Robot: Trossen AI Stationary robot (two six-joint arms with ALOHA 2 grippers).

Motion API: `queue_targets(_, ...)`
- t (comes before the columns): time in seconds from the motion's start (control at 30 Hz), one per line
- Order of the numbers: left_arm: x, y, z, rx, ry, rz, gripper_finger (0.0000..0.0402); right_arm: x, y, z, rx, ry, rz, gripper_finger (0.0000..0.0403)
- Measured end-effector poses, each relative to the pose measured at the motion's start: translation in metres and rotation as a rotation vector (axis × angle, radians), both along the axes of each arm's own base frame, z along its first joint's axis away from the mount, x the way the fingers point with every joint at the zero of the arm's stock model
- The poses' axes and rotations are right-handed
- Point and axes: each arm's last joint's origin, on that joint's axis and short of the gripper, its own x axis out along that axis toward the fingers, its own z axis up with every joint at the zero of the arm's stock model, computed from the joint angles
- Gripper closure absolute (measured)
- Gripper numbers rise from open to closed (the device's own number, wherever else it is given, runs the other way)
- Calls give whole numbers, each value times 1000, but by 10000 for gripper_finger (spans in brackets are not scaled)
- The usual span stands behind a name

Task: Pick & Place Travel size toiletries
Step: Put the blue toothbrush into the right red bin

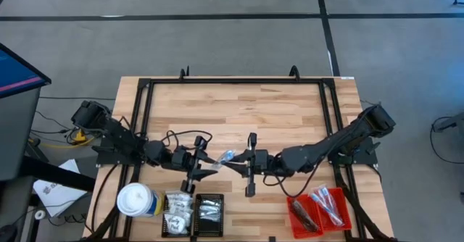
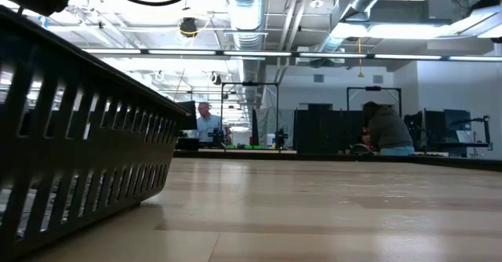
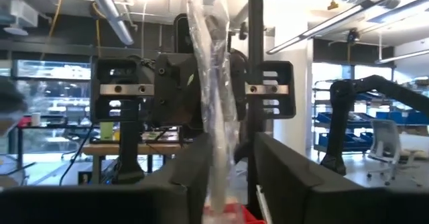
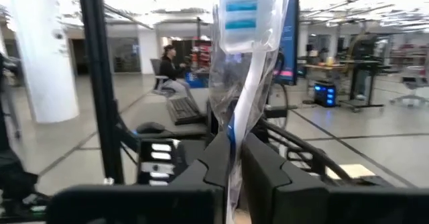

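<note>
Midway over the tabletop (image 1: 239,104), the right gripper pinches one wrapped toothbrush (image 1: 226,156); the left gripper (image 1: 212,159) is opening around its other end. A handover, I'd judge; the left one is letting go.

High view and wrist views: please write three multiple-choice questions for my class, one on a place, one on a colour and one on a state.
1. Where does the canister stand?
A) beside the black trays
B) in a red tray
C) at the table's far edge

2. What colour are the trays farthest from the canister?
A) red
B) green
C) white

3. How is the wrapped toothbrush?
A) flat on the table
B) pinched in the right gripper
C) inside the canister

Answers:
1 A: the canister adjoins the black trays.
2 A: those trays are red.
3 B: the right gripper clamps the toothbrush, with the left gripper at its other end.
</note>
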Motion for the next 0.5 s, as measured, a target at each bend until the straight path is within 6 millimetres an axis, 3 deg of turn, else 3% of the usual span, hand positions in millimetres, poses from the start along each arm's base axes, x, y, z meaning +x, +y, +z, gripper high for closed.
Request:
queue_targets(0.27,-12,-12,8,47,-17,117,186,-27,0,16,18,108,-45,393)
queue_targets(0.5,-29,-15,17,55,-29,204,156,-77,5,23,126,332,-76,393)
